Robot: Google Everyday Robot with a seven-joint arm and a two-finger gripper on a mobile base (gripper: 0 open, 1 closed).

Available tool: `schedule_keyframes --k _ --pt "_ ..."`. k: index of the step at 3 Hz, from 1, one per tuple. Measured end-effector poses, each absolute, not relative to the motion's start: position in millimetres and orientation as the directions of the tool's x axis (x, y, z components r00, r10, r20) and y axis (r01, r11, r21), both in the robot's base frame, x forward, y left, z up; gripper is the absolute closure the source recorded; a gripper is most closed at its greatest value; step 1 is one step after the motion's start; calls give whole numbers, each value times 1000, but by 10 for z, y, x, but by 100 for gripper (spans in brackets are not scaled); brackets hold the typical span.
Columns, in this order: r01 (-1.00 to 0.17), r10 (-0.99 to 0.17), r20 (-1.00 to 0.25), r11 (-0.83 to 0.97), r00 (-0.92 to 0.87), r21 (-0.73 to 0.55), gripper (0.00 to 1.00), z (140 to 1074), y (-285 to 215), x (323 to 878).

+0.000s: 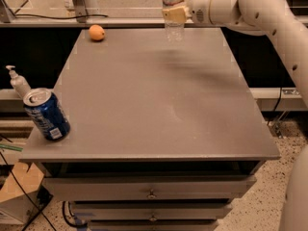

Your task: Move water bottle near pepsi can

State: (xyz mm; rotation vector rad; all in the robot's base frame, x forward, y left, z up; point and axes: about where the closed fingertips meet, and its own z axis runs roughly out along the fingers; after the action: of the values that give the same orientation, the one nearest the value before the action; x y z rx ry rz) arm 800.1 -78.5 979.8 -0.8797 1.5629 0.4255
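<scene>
The water bottle (173, 28) is a clear plastic bottle at the far edge of the grey table (154, 95), held off the surface. My gripper (174, 14) is shut on its middle, reaching in from the right. The bottle's top is cut off by the frame's upper edge. The pepsi can (46, 114), blue with a silver top and a white patch low on its side, stands tilted at the table's near left corner, far from the bottle.
An orange fruit (96, 32) lies at the far left of the table. A small white pump dispenser (18, 82) stands just off the table's left edge behind the can. Drawers (151, 189) sit below the tabletop. My white arm (260, 8) crosses the upper right.
</scene>
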Motion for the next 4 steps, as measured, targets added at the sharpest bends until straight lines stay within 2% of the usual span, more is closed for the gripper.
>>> schedule_keyframes --k 1,2,4 --pt "-750 -304 -952 626 19 -215 100 9804 -730 7999" --pt "-800 -333 -941 551 51 -239 100 9882 -495 7733" --pt "-882 -277 -951 402 138 -245 100 9958 211 6887"
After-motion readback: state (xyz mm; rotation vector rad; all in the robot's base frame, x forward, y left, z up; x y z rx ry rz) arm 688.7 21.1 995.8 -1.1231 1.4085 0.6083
